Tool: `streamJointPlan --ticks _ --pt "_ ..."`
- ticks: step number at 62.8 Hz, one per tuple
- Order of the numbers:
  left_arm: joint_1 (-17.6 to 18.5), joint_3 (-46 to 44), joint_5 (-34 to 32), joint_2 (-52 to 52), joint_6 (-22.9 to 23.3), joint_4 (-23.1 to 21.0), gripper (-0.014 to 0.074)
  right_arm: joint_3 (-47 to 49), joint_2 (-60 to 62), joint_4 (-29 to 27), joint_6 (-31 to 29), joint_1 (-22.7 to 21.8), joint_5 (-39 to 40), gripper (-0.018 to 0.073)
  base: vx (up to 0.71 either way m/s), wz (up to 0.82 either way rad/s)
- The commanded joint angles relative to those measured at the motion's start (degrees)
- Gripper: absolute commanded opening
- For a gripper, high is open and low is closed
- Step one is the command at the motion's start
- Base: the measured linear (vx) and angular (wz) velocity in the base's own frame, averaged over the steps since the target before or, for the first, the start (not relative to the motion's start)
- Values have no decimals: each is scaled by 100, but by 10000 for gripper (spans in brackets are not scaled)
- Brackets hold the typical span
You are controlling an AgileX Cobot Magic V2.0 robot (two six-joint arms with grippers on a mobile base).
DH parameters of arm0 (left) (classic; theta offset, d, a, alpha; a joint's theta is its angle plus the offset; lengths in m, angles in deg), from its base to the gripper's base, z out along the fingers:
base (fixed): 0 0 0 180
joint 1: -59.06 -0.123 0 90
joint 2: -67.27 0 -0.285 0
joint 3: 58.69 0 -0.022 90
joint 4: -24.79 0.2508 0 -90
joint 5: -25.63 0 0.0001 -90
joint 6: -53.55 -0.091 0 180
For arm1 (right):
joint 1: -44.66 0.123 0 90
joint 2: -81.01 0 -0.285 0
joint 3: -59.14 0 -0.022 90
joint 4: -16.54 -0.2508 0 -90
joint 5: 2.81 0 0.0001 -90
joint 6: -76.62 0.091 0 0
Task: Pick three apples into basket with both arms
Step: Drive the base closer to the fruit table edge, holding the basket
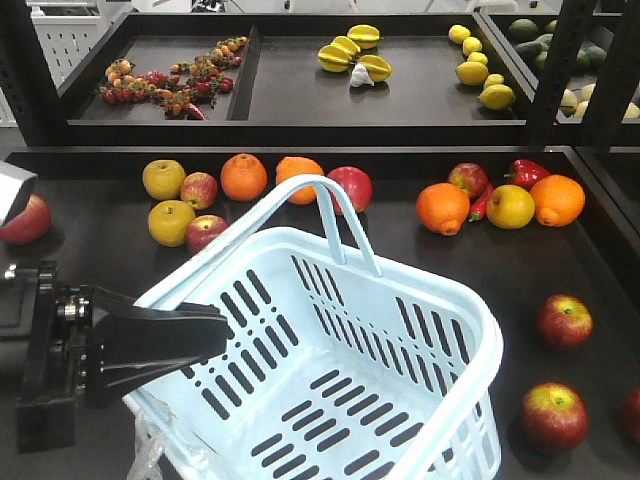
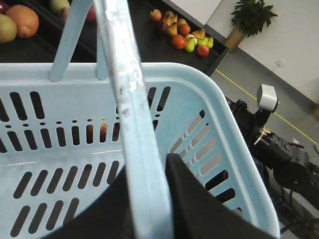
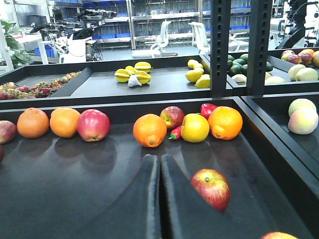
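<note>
The pale aqua basket (image 1: 330,360) sits tilted at the front centre with its handle (image 1: 320,190) arched up. My left gripper (image 1: 215,335) is at its left rim. In the left wrist view the left gripper (image 2: 147,174) is shut on a pale blue handle bar (image 2: 124,99). Three dark red apples (image 1: 565,320) (image 1: 553,415) lie on the tray to the right of the basket. My right gripper (image 3: 159,158) is shut and empty, low over the tray. One apple (image 3: 212,188) lies just to its right. The right arm is out of the front view.
The back row holds oranges (image 1: 443,207), yellow apples (image 1: 164,178), more red apples (image 1: 349,188) and a red pepper (image 1: 527,171). Another apple (image 1: 25,220) lies far left. A raised shelf behind holds starfruit (image 1: 350,52) and lemons (image 1: 472,70). Black posts (image 3: 222,47) stand at right.
</note>
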Motion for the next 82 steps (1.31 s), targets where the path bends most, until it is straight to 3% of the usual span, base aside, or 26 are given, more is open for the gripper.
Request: streamJointPlan --ticks 1,82 --pt "24 -153 42 -83 80 -49 -6 -81 65 61 -53 -41 403 -4 4 0" --pt "24 -153 42 -83 80 -49 -6 -81 65 61 -53 -41 403 -4 2 0"
